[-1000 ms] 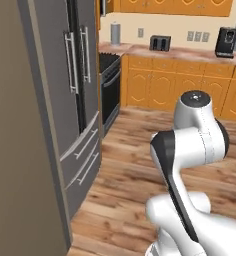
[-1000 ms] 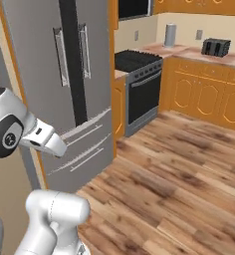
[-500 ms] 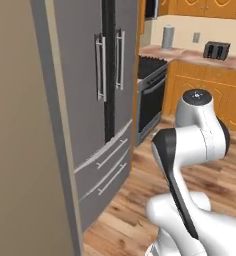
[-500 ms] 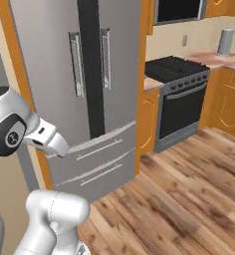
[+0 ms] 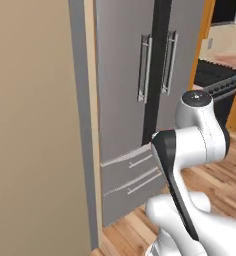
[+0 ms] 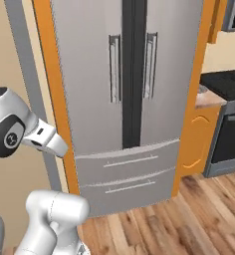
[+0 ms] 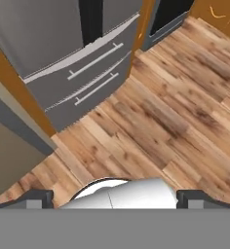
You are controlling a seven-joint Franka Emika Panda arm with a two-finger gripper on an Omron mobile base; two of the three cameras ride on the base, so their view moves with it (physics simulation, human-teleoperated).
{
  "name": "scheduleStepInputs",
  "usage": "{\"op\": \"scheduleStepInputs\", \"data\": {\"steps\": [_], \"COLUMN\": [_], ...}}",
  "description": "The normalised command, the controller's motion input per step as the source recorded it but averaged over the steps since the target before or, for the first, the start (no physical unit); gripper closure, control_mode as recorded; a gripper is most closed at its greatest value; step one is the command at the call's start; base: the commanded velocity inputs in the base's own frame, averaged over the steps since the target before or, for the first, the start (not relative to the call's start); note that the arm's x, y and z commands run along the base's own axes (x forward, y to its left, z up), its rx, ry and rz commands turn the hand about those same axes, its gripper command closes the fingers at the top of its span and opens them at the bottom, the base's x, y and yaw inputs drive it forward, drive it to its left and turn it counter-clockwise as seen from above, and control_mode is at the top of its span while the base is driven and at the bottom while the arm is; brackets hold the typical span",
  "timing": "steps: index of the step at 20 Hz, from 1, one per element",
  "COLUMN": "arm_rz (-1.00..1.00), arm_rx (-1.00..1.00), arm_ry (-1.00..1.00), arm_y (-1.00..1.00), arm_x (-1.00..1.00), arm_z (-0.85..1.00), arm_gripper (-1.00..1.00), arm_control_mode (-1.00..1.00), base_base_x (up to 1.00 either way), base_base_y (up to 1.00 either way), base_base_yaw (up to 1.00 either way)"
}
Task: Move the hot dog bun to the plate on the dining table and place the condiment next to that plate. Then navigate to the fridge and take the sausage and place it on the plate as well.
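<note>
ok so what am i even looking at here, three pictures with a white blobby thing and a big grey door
The white blobby thing is a jointed robot arm on a driving base, in a rendered kitchen. Two pictures come from cameras on that base, behind the arm to its left and right. Both face a tall grey steel fridge with long bar handles, its doors closed, and a black oven beside it. The third looks down from the arm's hand at the wooden floor and the fridge's drawers. The gripper is open, holding nothing.
</note>
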Motion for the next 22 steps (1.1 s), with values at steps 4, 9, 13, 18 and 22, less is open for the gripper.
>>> {"op": "scheduleStepInputs", "data": {"steps": [4, 9, 13, 18, 22], "arm_rz": [0.0, 0.0, 0.0, 0.0, 0.0], "arm_rx": [0.0, 0.0, 0.0, 0.0, 0.0], "arm_ry": [0.0, 0.0, 0.0, 0.0, 0.0], "arm_y": [0.0, 0.0, 0.0, 0.0, 0.0], "arm_x": [0.0, 0.0, 0.0, 0.0, 0.0], "arm_z": [0.0, 0.0, 0.0, 0.0, 0.0], "arm_gripper": [-1.0, -1.0, -1.0, -1.0, -1.0], "arm_control_mode": [1.0, 1.0, 1.0, 1.0, 1.0], "base_base_x": [0.01, 0.01, 0.0, 0.0, 0.06], "base_base_y": [-0.84, -0.88, -0.82, -0.62, -0.52], "base_base_yaw": [0.5, 0.47, 0.43, 0.25, 0.14]}}
